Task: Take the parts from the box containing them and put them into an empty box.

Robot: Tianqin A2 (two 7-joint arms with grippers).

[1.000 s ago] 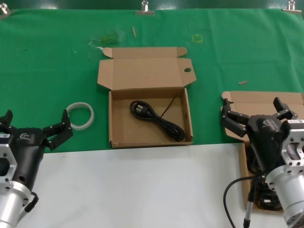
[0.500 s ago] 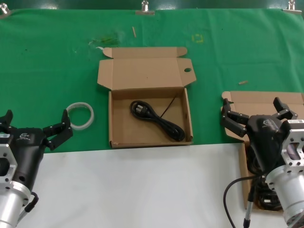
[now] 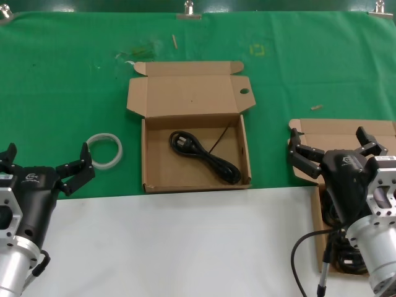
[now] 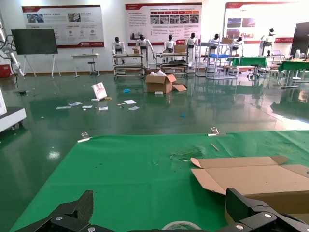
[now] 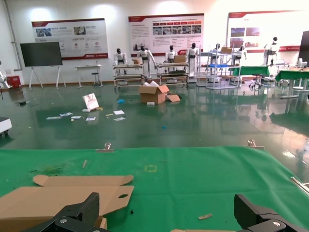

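Note:
The cardboard box with a round hole in its lid flap (image 3: 195, 162) lies open at the centre, and one coiled black power cord (image 3: 207, 158) lies in it. The plain-flap box (image 3: 334, 129) sits at the right, largely hidden behind my right gripper (image 3: 331, 138), which is open and empty above it. Dark cords (image 3: 333, 215) show in that box below the gripper. My left gripper (image 3: 48, 158) is open and empty at the left, near the front edge of the green cloth. The holed box's lid also shows in the left wrist view (image 4: 251, 179) and the right wrist view (image 5: 58, 197).
A white plastic ring (image 3: 104, 150) lies on the green cloth (image 3: 62, 93) between my left gripper and the centre box; its edge shows in the left wrist view (image 4: 181, 225). White table surface (image 3: 185, 247) runs along the front. Small scraps (image 3: 316, 107) lie on the cloth.

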